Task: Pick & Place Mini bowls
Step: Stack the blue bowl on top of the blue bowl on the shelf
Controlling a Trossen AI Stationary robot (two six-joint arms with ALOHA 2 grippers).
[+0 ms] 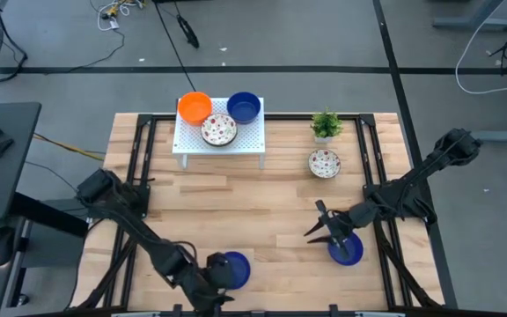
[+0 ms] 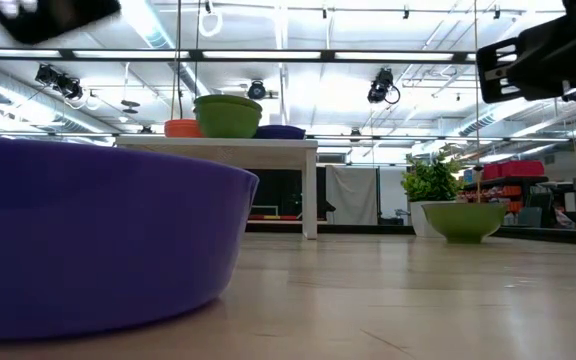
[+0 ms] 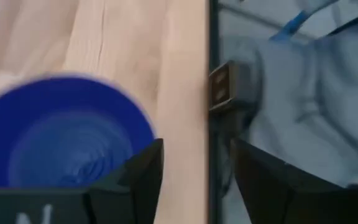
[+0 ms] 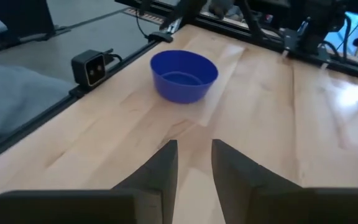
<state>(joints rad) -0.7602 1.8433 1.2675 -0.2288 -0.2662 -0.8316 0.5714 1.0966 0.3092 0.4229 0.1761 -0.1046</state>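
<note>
Two blue mini bowls stand on the table. One [image 1: 233,268] sits by the near edge and fills the low view [image 2: 88,240]; the right wrist view shows it too [image 4: 184,74]. The other [image 1: 348,252] lies under my right arm. A speckled bowl [image 1: 324,163] rests on the table. An orange [image 1: 194,106], a blue [image 1: 244,106] and a speckled bowl [image 1: 219,130] stand on the white rack. My left gripper [image 3: 194,180] hovers open beside the near bowl [image 3: 61,137], over the table's near edge. My right gripper [image 4: 194,165] is open above bare wood, pointing toward the table's left.
The white perforated rack [image 1: 219,143] stands at the table's far side, and a small potted plant [image 1: 326,125] to its right. A small camera [image 4: 92,67] sits on the near rail. Bare wood lies across the table's middle [image 1: 236,202].
</note>
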